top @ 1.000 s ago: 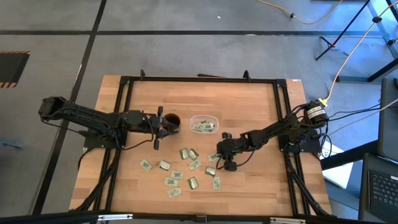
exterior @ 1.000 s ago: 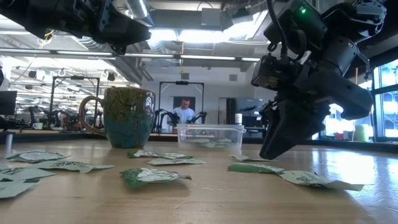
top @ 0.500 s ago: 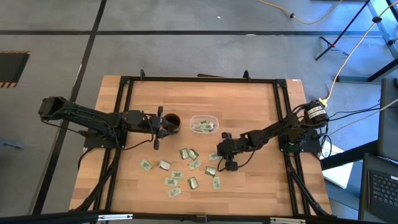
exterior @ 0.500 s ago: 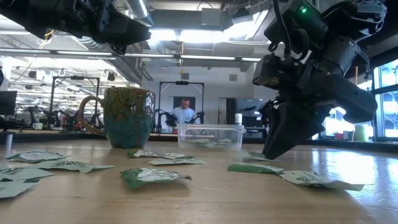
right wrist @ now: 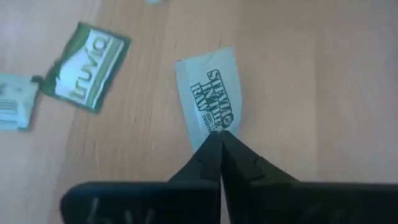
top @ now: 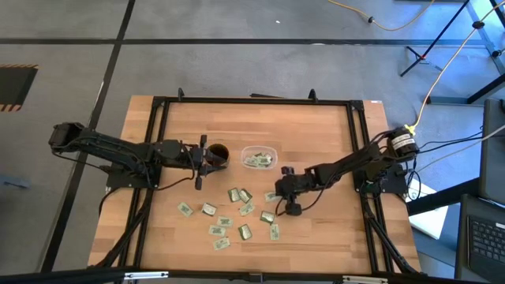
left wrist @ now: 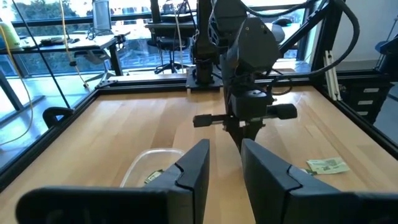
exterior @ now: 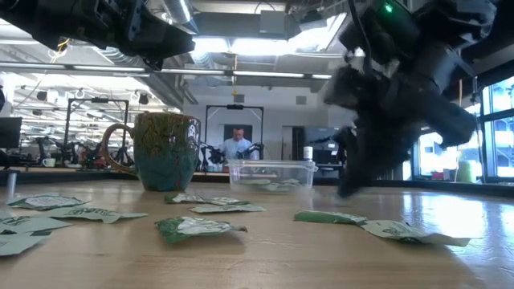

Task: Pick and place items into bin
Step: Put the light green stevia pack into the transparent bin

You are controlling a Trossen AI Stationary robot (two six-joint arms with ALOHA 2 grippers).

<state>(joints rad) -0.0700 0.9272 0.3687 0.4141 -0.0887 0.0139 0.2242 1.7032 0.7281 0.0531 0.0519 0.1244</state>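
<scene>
Right hand (right wrist: 219, 140) pinched white packet (right wrist: 208, 112) edge, lifting since a second ago, lower centre of surface (top: 316, 134). Bin (top: 258, 157) next. Left hand (left wrist: 224, 165) slightly spread, idle.

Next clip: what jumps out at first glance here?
The right gripper has pinched shut on a pale packet lying on the wood. Packets scatter before the clear bin, which holds a few. The left gripper waits open beside the brown mug.

Matt paper packets (right wrist: 210, 112) lie on a smooth wooden table (top: 316, 229) beside a clear plastic bin (exterior: 271, 174).
</scene>
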